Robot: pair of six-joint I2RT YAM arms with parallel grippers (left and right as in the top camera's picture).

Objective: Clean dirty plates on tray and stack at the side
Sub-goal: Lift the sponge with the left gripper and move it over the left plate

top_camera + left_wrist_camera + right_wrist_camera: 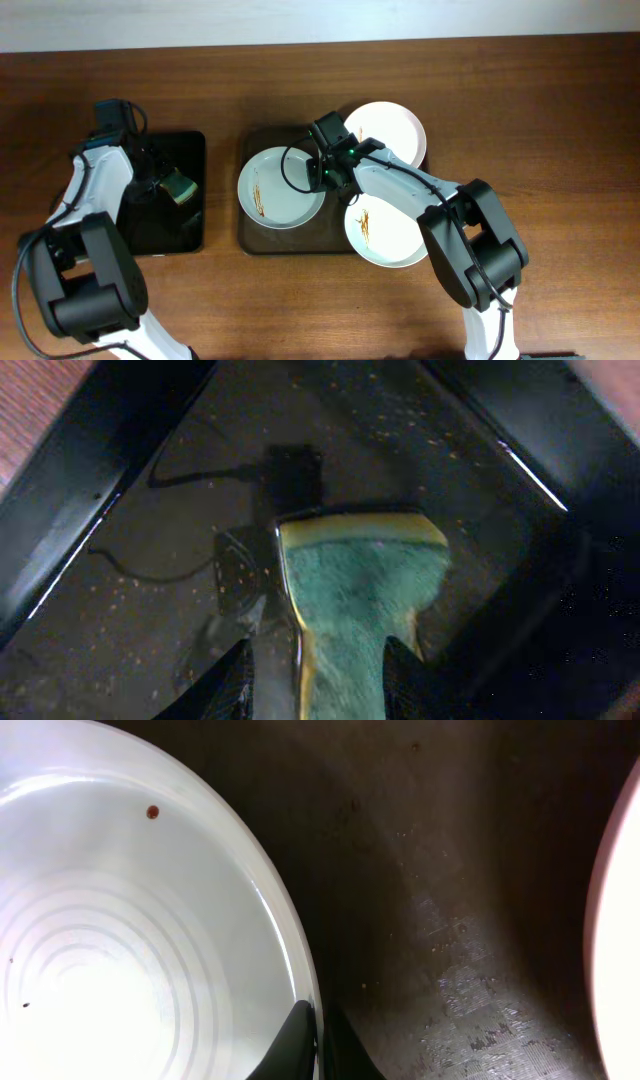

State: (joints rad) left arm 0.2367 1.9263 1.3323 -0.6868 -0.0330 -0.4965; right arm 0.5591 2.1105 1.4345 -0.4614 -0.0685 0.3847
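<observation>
Three white plates lie on a dark brown tray (pixel 250 240). The left plate (pixel 275 190) has brown streaks; it also fills the left of the right wrist view (pixel 120 950). My right gripper (pixel 328 178) is shut on its right rim (pixel 318 1030). A second streaked plate (pixel 385 235) lies at the front right and a third plate (pixel 395 125) at the back. My left gripper (pixel 318 685) is part open around a green and yellow sponge (pixel 360 600) over a black tray (pixel 165 235); the sponge also shows in the overhead view (pixel 181 188).
The black tray's shiny floor (pixel 150 610) has small specks on it, with raised rims at the left and right. The brown tray's bare surface (pixel 450 920) lies right of the gripped plate. Wooden table (pixel 560 120) surrounds both trays.
</observation>
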